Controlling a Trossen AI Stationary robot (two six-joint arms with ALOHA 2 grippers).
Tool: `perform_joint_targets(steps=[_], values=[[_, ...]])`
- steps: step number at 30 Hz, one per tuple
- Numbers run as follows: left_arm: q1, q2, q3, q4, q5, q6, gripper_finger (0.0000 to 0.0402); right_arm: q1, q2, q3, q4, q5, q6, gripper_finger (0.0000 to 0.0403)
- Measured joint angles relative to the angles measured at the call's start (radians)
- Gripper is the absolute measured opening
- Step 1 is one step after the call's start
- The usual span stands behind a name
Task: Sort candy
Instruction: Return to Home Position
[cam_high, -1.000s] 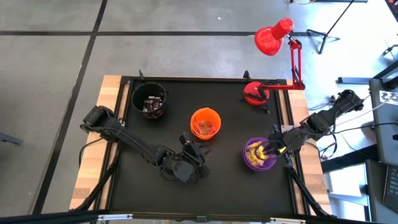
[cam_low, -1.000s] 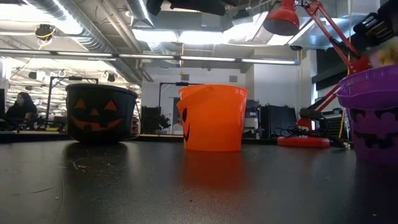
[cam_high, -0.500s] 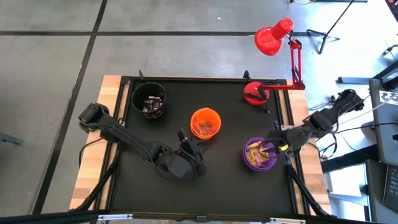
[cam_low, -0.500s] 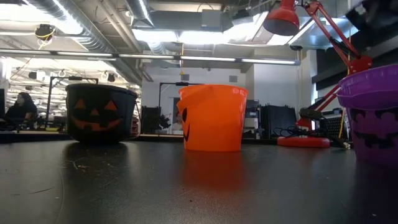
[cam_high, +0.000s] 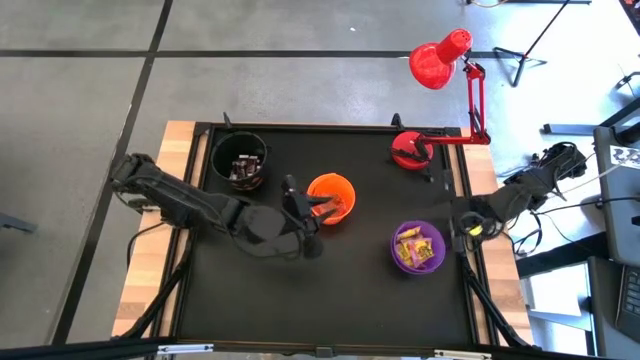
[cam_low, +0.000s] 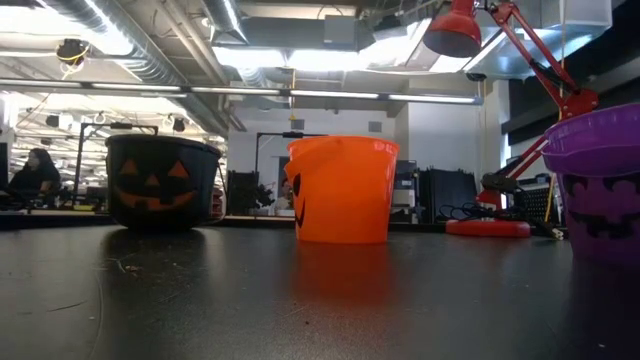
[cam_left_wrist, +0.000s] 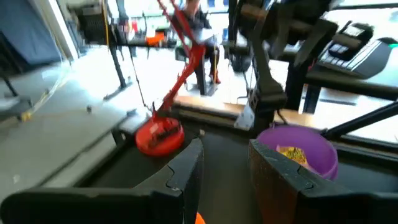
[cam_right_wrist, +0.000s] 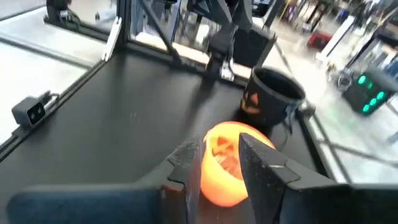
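candy (cam_high: 410, 243): yellow lot in purple cup (cam_high: 418, 272). left gripper (cam_left_wrist: 225, 146), right gripper (cam_right_wrist: 219, 144): parted, empty. step: homing; next, retract clear.

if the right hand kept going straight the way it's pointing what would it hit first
Most likely the orange bucket: the right hand points at it, framed between its fingers in the wrist view, with the black bucket farther back.

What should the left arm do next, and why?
Probably draw the left arm back from the orange bucket toward its table edge: its jaws stand open and empty beside that bucket, the candy lies inside the buckets, and the right arm waits at the right edge.
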Motion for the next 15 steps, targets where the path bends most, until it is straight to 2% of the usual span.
perform_joint_targets(steps=[4,12,15], values=[[-0.035,-0.066,0.0,0.022,-0.034,0.107,0.0119,0.0,-0.076,0.0,0.007,-0.004,-0.018,0.0092],[-0.112,-0.135,0.0,0.022,-0.074,0.252,0.0119,0.0,-0.273,0.0,0.037,-0.1,-0.026,0.0048],[-0.148,-0.159,0.0,0.015,-0.124,0.282,0.0119,0.0,-0.329,0.0,0.046,-0.135,-0.043,0.0031]])
